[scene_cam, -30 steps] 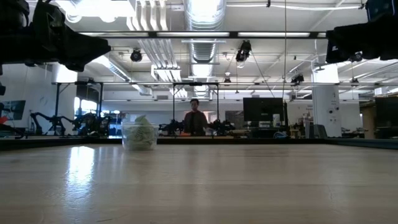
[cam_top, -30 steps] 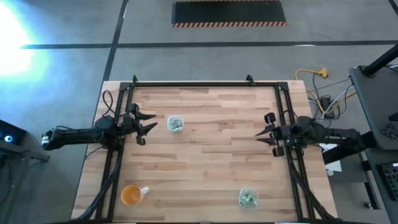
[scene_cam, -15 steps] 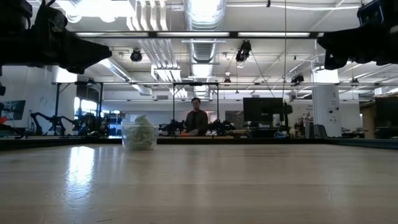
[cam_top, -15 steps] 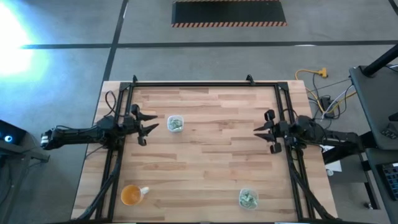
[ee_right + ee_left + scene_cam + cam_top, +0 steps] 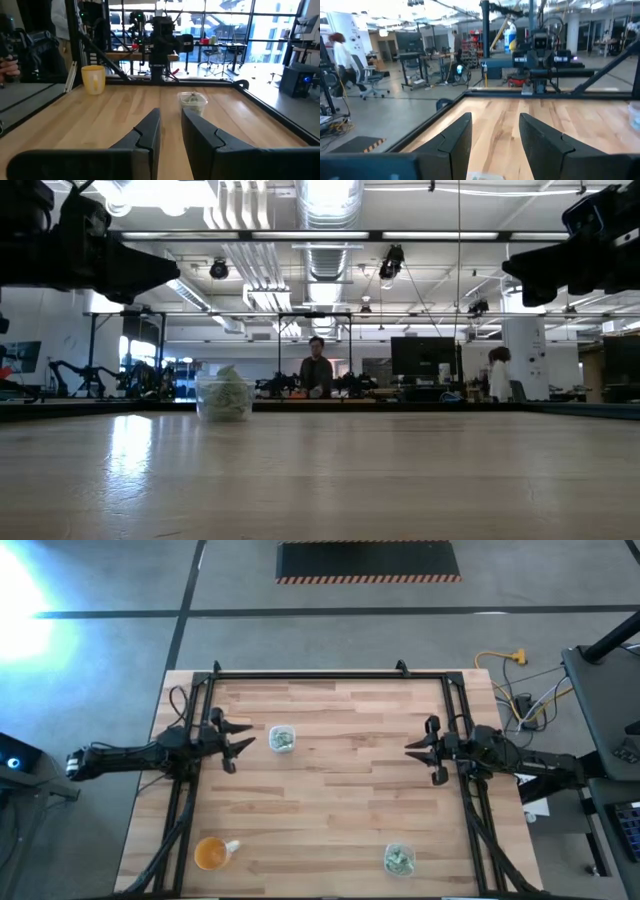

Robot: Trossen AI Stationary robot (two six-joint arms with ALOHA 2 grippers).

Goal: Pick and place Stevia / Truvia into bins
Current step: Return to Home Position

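Hovering empty over opposite bench (image 5: 340, 790) sides, the left pincer (image 5: 246, 738) gapes partway, the right pincer (image 5: 409, 749) narrowly, while Stevia packets (image 5: 283, 741) lie heaped in the far bin (image 5: 272, 738) and near bin (image 5: 388, 859).

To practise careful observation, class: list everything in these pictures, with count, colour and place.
table: one, light wood, black-railed, centre.
clear cups: two, see-through; one upper left, one lower right in the high view.
Stevia packets: count unclear, pale green-white, inside both cups.
orange cup: one, orange-tinted, lower left.
people: at least two, distant, beyond the table.
left gripper: one, dark, open, empty, left edge.
right gripper: one, dark, open, empty, right edge.
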